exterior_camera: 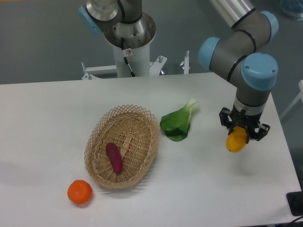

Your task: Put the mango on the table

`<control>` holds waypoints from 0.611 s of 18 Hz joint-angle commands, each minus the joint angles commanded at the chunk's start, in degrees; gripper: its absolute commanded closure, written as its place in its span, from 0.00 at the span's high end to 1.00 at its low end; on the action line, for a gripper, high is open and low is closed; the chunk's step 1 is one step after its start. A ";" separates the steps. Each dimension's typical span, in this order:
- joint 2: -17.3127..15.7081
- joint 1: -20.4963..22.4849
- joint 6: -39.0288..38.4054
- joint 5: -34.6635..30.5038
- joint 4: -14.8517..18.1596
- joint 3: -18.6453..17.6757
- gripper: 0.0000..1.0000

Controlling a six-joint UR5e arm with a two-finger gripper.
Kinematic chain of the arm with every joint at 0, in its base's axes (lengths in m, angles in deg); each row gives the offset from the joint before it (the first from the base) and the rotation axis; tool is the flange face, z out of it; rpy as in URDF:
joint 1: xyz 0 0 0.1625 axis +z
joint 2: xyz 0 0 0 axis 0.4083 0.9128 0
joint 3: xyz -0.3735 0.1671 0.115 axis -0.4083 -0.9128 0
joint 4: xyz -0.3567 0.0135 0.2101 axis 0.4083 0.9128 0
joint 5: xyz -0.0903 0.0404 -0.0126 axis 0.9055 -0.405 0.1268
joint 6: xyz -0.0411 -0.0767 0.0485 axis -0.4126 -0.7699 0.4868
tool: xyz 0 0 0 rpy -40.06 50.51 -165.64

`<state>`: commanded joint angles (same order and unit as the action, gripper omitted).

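**Mango held over right side of table**

Nearest to me, at the near left, I see the tangerine (79, 192) resting on the table (208, 189), just off the near-left rim of the wicker basket (142, 118). The basket lies left of centre, and the purple sweet potato (113, 157) lies inside it, long axis running near to far.

At the right I note the gripper (242, 133) pointing straight down, its fingers clamped on the mango (236, 141). The mango's upper part is hidden between the fingers; its lower, yellow-orange end sticks out below them and leans toward the near left. I read its long axis as roughly upright with that slight tilt, though the covered end makes this uncertain. The fruit hangs clear of the tabletop.

The wrist stands vertical above the gripper, and the forearm climbs away to the far left, then out past the top edge.

Farther back, between basket and gripper, the bok choy (178, 123) lies flat, white stem pointing far right.

Beyond the far table edge stands the arm's base column (128, 33).
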<state>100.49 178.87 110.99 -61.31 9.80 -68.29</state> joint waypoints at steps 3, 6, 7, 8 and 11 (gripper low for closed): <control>0.00 0.00 -0.09 0.00 0.00 -0.09 0.45; 0.00 0.00 -0.52 -0.09 -0.09 -0.18 0.45; 0.09 0.00 -0.70 -0.09 -0.09 -0.18 0.45; 0.17 0.00 -0.70 -0.09 -0.09 -0.09 0.45; 0.18 -0.17 -0.88 -0.09 -0.09 -0.09 0.45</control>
<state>100.66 178.70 110.12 -61.40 9.71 -68.38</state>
